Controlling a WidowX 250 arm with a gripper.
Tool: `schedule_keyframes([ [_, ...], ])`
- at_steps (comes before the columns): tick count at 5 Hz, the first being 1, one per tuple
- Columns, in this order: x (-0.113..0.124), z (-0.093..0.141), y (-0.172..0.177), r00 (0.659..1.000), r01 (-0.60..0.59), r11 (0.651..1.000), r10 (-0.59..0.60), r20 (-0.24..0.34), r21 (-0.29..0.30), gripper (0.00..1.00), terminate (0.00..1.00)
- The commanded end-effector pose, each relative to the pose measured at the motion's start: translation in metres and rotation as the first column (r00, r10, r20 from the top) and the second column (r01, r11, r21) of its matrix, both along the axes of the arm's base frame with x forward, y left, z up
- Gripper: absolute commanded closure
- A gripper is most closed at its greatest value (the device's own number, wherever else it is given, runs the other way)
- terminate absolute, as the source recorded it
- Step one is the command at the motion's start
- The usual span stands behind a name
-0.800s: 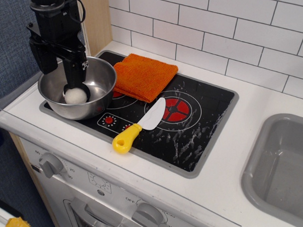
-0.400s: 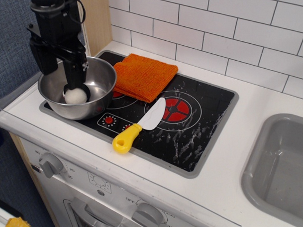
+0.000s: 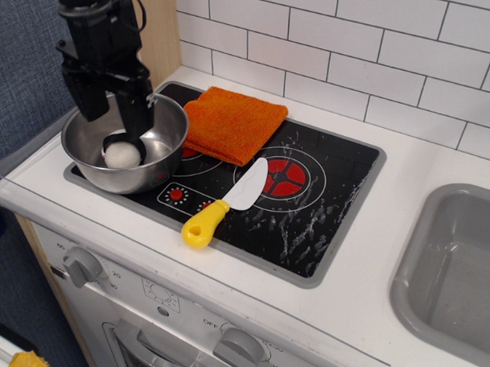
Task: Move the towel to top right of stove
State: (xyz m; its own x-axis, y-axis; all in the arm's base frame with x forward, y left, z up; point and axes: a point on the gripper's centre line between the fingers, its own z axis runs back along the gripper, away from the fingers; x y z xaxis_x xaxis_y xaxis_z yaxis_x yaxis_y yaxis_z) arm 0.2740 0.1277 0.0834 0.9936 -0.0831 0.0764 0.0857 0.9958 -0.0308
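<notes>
White tiles back a toy kitchen counter, where the stove [image 3: 308,210] fills the middle and a grey sink [image 3: 455,271] sits at its 3 o'clock. At the stove's 12 o'clock edge lies the towel [image 3: 233,123], folded flat, its left edge just beside a steel bowl [image 3: 170,137]. That bowl holds a white ball [image 3: 123,154], and the gripper [image 3: 111,106] hangs over the bowl's left half, one finger reaching down to about the ball. Its jaws are parted.

Several slips look likely. Coming across towards 3 o'clock for the towel, the finger could catch the bowl's rim and drag or tip it. A shallow pinch may lift only the top fold, so the cloth opens out. On the way to the stove's 1 o'clock corner, a trailing edge could sweep the yellow-handled knife [image 3: 226,204] lying at 6 o'clock of the towel.
</notes>
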Motion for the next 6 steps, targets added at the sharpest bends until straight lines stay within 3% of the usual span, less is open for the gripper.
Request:
schedule_keyframes([
  [1,0.064,0.035,-0.028,0.994,-0.005,0.997,-0.004,0.112,0.08,0.0,0.0],
  [2,0.098,0.029,-0.032,0.991,-0.03,0.996,0.018,0.131,0.089,0.0,0.0],
  [3,0.118,0.007,-0.031,0.993,-0.055,0.993,0.043,0.111,0.109,0.0,0.0],
  [6,0.145,-0.044,-0.032,0.994,-0.087,0.992,0.08,0.072,0.095,0.0,0.0],
])
